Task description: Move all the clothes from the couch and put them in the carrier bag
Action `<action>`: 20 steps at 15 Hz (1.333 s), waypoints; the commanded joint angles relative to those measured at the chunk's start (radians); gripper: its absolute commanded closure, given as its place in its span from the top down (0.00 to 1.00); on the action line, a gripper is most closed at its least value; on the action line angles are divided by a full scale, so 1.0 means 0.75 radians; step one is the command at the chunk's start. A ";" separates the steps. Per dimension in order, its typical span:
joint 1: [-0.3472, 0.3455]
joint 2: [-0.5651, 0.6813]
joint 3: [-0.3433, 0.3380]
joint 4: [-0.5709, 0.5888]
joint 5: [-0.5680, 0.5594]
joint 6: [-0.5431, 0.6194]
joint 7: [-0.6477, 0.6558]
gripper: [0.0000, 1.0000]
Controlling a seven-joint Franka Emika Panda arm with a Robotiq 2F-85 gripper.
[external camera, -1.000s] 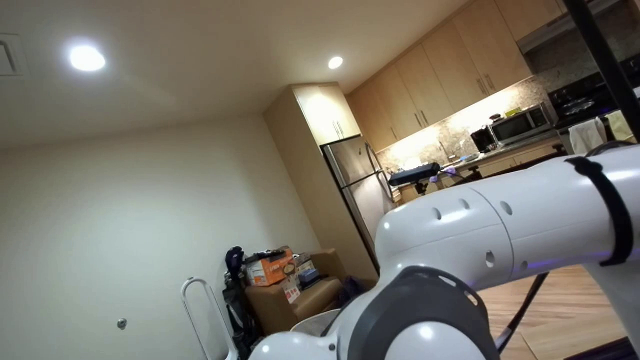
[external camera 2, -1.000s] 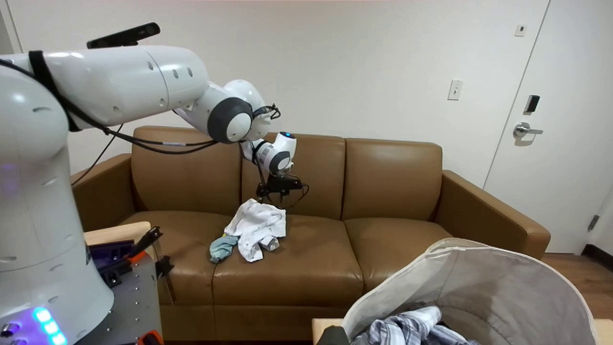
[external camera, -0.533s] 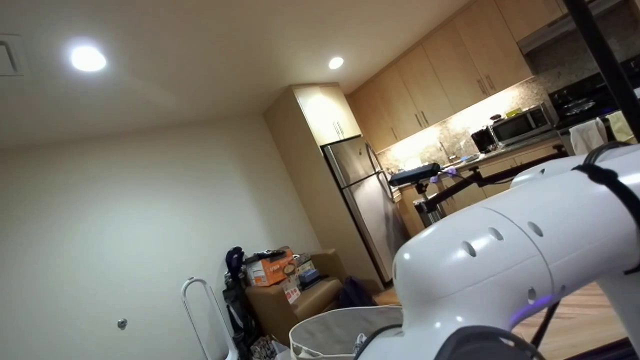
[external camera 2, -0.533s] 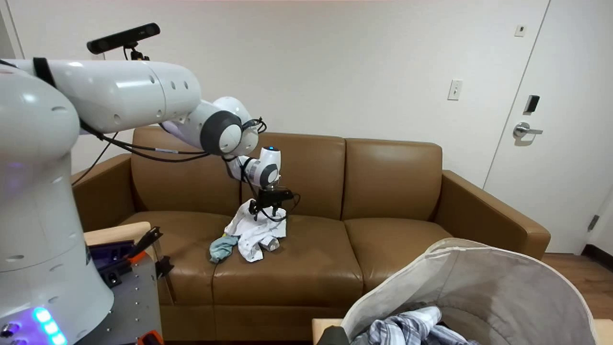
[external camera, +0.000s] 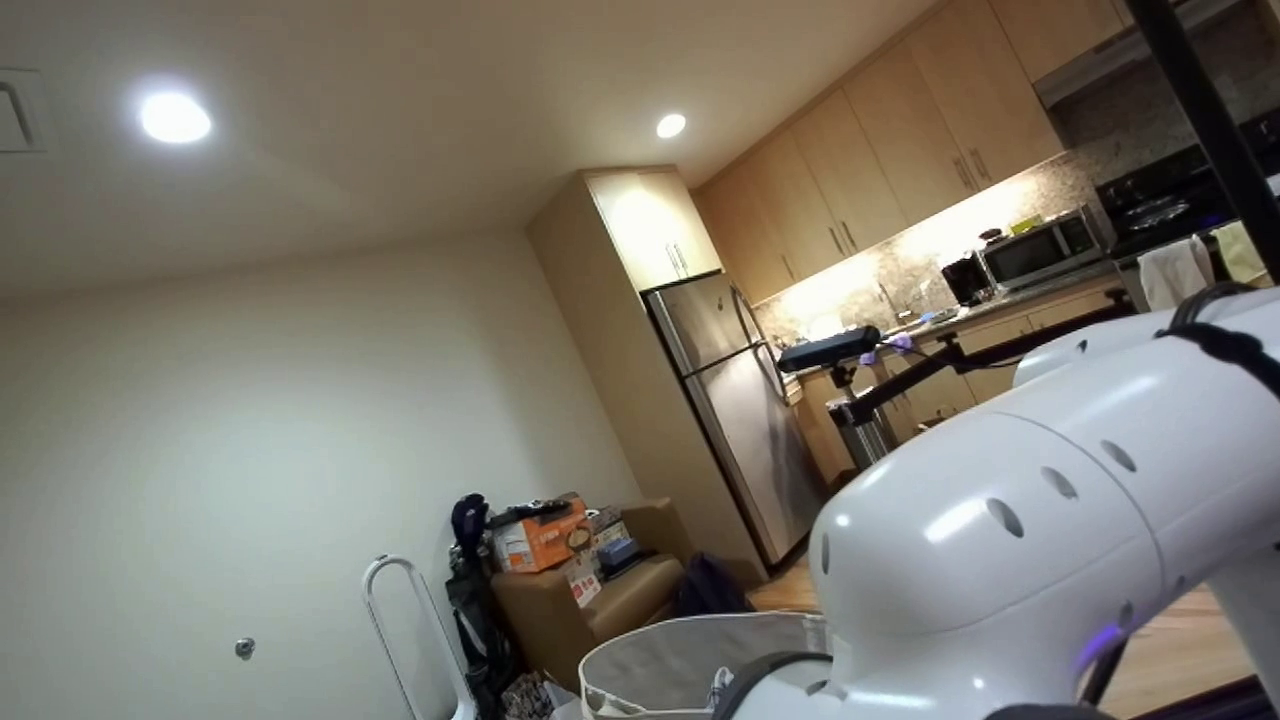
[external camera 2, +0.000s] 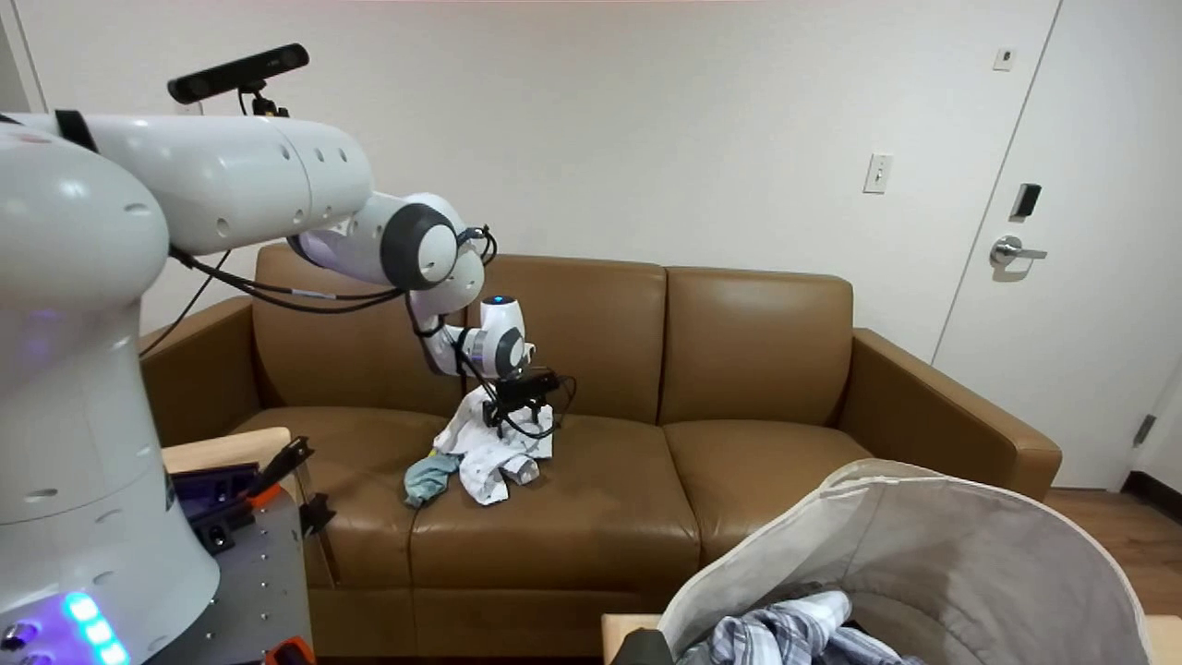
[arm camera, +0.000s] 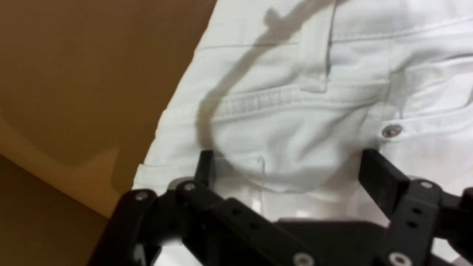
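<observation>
White trousers (external camera 2: 485, 462) lie in a crumpled heap on the brown couch (external camera 2: 591, 508). In the wrist view their white cloth (arm camera: 281, 122) shows a belt loop, a pocket and a metal rivet. A blue-green cloth (external camera 2: 430, 477) lies against their left side. My gripper (external camera 2: 517, 427) is over the back part of the trousers, pointing down. In the wrist view my gripper (arm camera: 288, 159) is open, its fingertips wide apart with white cloth between and beyond them; whether they touch it I cannot tell. The beige carrier bag (external camera 2: 979, 545) stands open with plaid clothing (external camera 2: 785, 633) inside.
The couch backrest (external camera 2: 572, 286) rises behind the gripper. The bag stands at the front right, on a wooden surface (external camera 2: 619, 630); its rim also shows in an exterior view (external camera: 690, 628). A metal stand with clamps (external camera 2: 263, 554) is beside the arm base.
My gripper has come down and slightly left, from above the trousers to right over them. The arm has lowered, baring the bag in an exterior view. The clothes have not moved.
</observation>
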 commanded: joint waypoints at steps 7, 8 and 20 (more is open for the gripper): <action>-0.010 0.002 -0.115 -0.150 -0.173 0.207 0.328 0.61; -0.013 0.002 -0.116 -0.161 -0.182 0.222 0.334 0.55; -0.051 0.001 -0.119 -0.168 -0.189 0.310 0.436 0.01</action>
